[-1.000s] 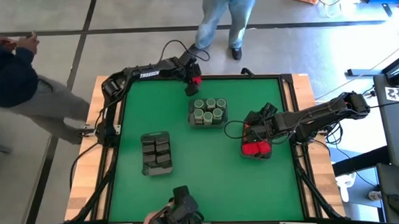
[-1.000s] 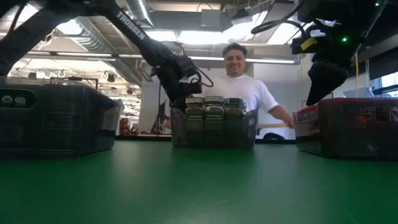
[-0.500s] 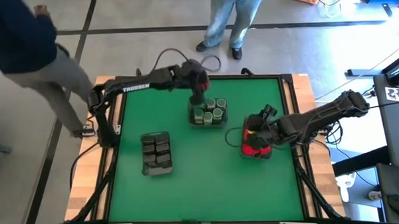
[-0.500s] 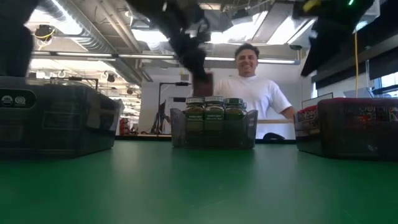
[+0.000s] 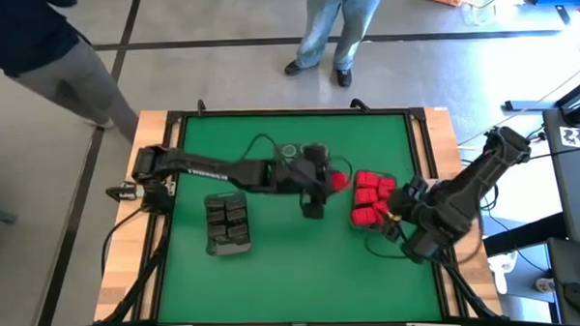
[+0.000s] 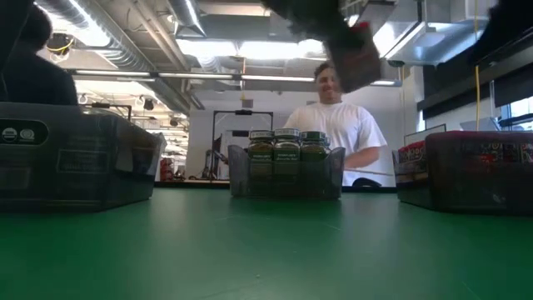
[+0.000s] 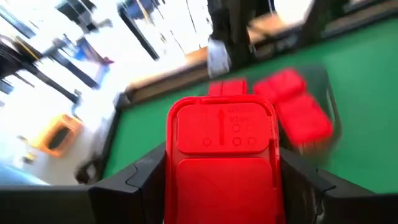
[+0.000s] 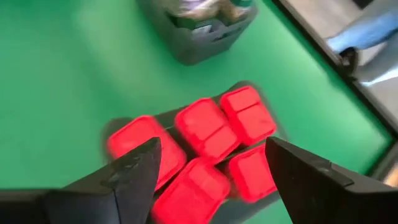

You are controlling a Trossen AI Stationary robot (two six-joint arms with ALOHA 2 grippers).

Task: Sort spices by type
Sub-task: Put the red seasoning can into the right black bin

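My left gripper [image 5: 329, 181] hangs over the table's middle, shut on a bright red spice box [image 7: 221, 149]. It shows blurred at the top of the low view [image 6: 354, 46]. To its right, a grey tray [image 5: 358, 222] holds several red boxes [image 5: 373, 197]. Round green jars [image 6: 287, 154] stand in a clear tray [image 6: 287, 183] partly under my left arm. Dark tins [image 5: 226, 221] fill a tray at the left. My right gripper [image 8: 212, 149] stands open above the red boxes' tray, toward the table's right near corner, holding nothing. My left gripper pinches the red box by its two long sides [image 7: 171, 168] between its two fingers [image 7: 140, 180]. The fingers lie along the box and slant down from the table's left. The box is lifted clear of the table, its lid end [image 7: 221, 118] pointing away from the wrist.
Bare green mat [image 5: 303, 269] lies along the near side. The table's wooden frame [image 5: 444, 129] borders the mat. One person stands beyond the far edge [image 5: 329, 26], and another is at the far left corner [image 5: 44, 55].
My left gripper has swung from the far edge over the jars' tray toward the red boxes' tray, rising and rolling, with the red box still in its hold. My right gripper has drawn back from the red tray toward the right near corner and up, staying open.
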